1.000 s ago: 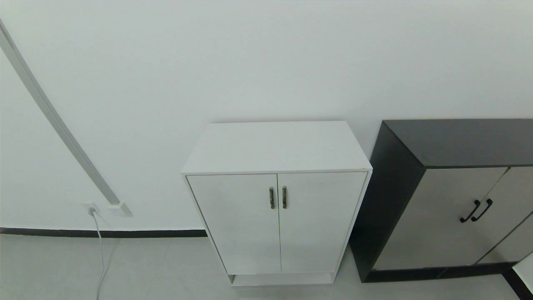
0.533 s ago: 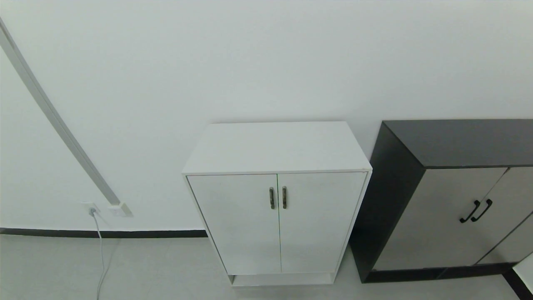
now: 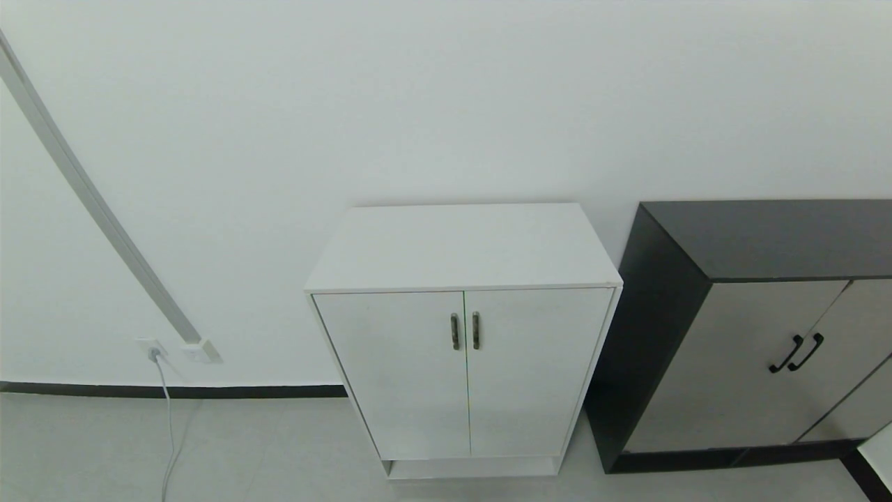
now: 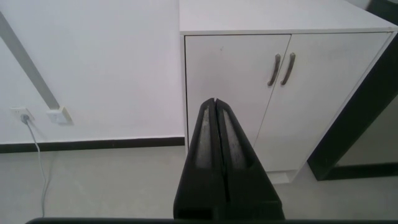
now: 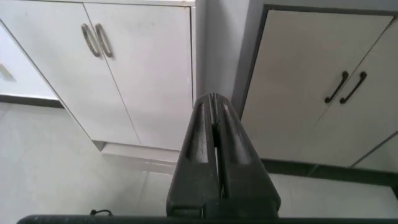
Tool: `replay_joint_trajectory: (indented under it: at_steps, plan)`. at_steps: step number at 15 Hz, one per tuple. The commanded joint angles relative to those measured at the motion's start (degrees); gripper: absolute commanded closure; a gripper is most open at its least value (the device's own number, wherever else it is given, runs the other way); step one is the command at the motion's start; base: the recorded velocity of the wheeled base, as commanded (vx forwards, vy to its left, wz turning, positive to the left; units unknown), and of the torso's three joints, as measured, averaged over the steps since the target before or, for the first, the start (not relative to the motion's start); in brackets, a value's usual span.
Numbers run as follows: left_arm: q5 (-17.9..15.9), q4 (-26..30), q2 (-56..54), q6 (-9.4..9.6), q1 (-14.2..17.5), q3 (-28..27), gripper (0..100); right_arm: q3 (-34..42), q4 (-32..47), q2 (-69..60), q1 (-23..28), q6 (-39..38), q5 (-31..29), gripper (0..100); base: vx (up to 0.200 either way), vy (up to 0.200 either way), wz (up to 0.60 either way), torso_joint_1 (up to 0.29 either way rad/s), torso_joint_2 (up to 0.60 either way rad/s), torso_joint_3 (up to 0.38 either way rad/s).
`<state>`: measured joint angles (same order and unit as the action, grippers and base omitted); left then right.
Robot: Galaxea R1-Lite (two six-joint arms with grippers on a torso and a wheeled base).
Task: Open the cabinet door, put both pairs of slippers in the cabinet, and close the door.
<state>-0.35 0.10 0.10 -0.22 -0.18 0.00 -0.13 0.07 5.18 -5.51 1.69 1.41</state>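
A white two-door cabinet [image 3: 463, 335] stands against the wall with both doors closed; two dark vertical handles [image 3: 465, 330] meet at its middle seam. The same cabinet [image 4: 280, 81] with its handles [image 4: 281, 69] lies ahead of my left gripper [image 4: 215, 102], which is shut and empty, well short of the doors. My right gripper [image 5: 213, 98] is shut and empty too, held off from the white cabinet [image 5: 124, 68] and its handles [image 5: 96, 40]. No slippers are visible.
A black cabinet [image 3: 752, 328] with grey doors and black handles [image 3: 798, 352] stands close beside the white one, on its right. A wall socket [image 3: 150, 346] with a hanging cable [image 3: 167, 432] and a slanted conduit [image 3: 90, 202] are to the left. Grey floor lies in front.
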Motion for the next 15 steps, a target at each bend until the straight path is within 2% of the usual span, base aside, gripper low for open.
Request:
replay_joint_trajectory:
  at_steps: [1, 3, 6, 7, 8, 15]
  plan:
    - [0.0, 0.0, 0.1, 0.04, 0.0, 0.0, 100, 0.0, 0.1, 0.4, 0.9, -0.5, -1.3, 100, 0.0, 0.0, 0.0, 0.0, 0.0, 0.0]
    - [0.0, 0.0, 0.1, -0.04, 0.0, 0.0, 100, -0.2, 0.0, 0.1, 9.1, 0.2, -1.3, 100, 0.0, 0.0, 0.0, 0.0, 0.0, 0.0]
    - [0.0, 0.0, 0.1, -0.04, 0.0, 0.0, 100, -0.1, 0.1, -0.1, 9.0, -0.4, -1.4, 100, 0.0, 0.0, 0.0, 0.0, 0.0, 0.0]
    - [0.0, 0.0, 0.1, -0.04, 0.0, -0.1, 100, 0.0, 0.2, -0.8, 8.1, -1.1, -1.4, 100, 0.0, 0.0, 0.0, 0.0, 0.0, 0.0]
    - [0.0, 0.0, 0.1, -0.04, 0.0, 0.0, 100, 0.0, -0.1, -5.2, 4.8, -3.4, 1.1, 100, 0.0, 0.0, 0.0, 0.0, 0.0, 0.0]
    - [0.0, 0.0, 0.1, 0.13, 0.0, 0.0, 100, 0.0, -0.1, -5.1, 5.5, -3.7, 0.8, 100, 0.0, 0.0, 0.0, 0.0, 0.0, 0.0]
